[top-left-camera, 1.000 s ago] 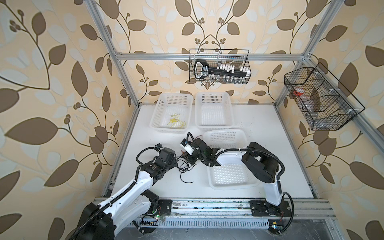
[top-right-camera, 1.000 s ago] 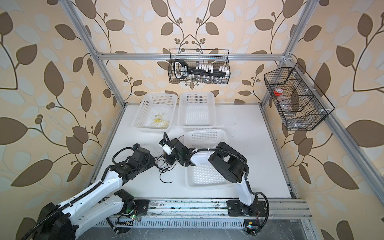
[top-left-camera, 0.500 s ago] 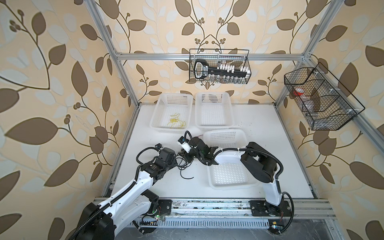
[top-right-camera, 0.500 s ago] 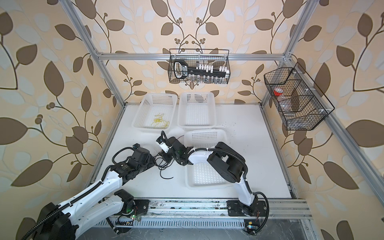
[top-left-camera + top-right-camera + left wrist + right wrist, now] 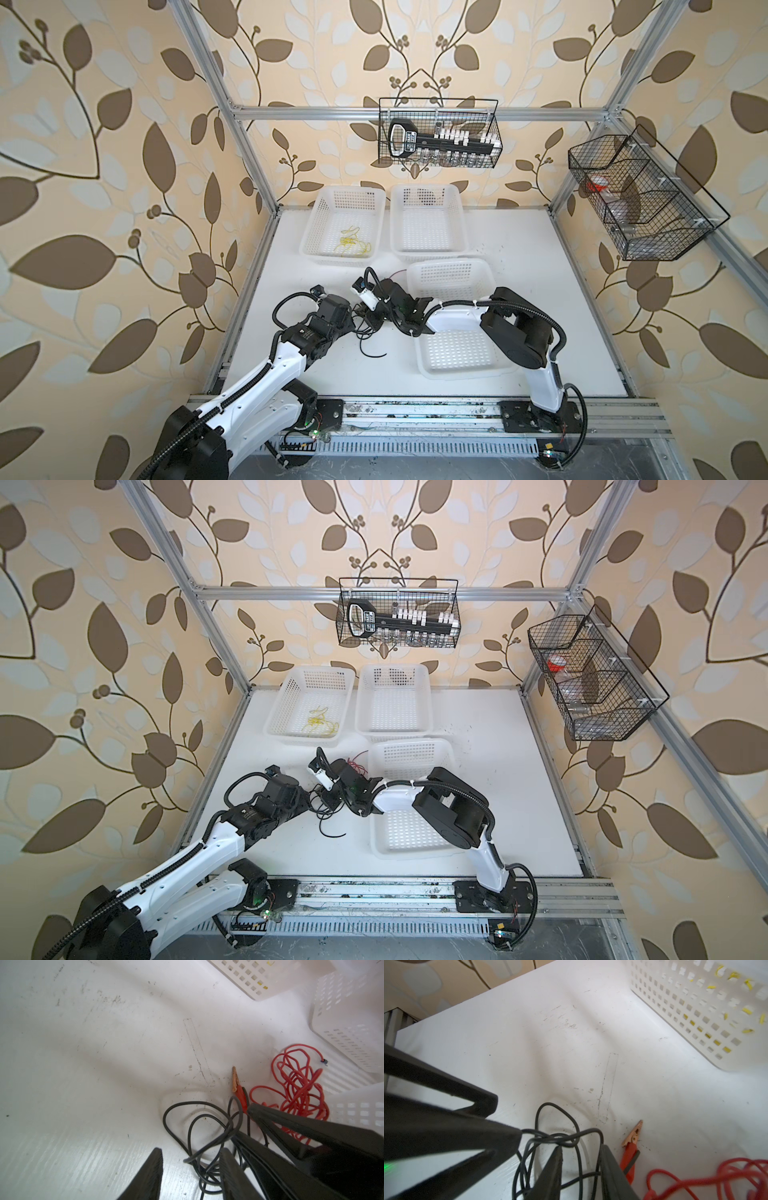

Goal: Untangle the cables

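step: part black cable (image 5: pixel 560 1137) from red cable (image 5: pixel 301 1093) | left fingers (image 5: pixel 149 1174): parted, empty, black knot just ahead of tips | right fingers (image 5: pixel 610 1172): parted, astride black strands, unpinched | place: bench (image 5: pixel 540 291), left half near front edge; red cable beyond right fingers

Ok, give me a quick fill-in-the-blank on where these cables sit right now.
The thin cable lying in the back-left white perforated plastic basket is ____. The copper alligator clip wears a ____ sleeve. The right gripper's open jaws straddle loops of the ____ cable.
Missing: yellow; red; black.
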Controlling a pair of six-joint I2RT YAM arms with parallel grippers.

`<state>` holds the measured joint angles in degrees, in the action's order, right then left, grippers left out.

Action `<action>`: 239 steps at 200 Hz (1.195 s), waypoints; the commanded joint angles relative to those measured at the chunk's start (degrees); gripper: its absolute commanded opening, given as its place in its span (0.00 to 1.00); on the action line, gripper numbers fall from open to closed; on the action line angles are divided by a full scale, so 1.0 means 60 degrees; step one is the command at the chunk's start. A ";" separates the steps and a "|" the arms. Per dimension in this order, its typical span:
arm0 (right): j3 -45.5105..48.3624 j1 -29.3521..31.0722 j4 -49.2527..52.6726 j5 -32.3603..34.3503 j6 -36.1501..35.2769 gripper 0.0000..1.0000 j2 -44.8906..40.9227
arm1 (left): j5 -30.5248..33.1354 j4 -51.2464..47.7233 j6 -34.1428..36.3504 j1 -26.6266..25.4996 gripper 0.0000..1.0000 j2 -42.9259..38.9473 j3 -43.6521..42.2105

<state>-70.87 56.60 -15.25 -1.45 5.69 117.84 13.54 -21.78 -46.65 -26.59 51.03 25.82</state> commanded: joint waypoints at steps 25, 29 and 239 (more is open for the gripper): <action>0.0339 -0.0203 0.0475 0.0486 0.0428 0.29 -0.1170 | 0.0114 0.0526 -0.0017 0.0015 0.42 0.0203 -0.0222; 0.0368 -0.0232 0.0475 0.0420 0.0475 0.29 -0.1244 | 0.0088 0.0582 -0.0040 0.0009 0.41 0.0258 -0.0218; 0.0934 -0.0278 0.0287 -0.0232 0.0675 0.29 -0.3160 | -0.0139 0.0458 -0.0004 0.0009 0.00 0.0328 0.0179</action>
<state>-66.04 54.54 -13.47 -1.56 9.58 100.88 12.25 -16.49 -47.97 -26.59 55.24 23.66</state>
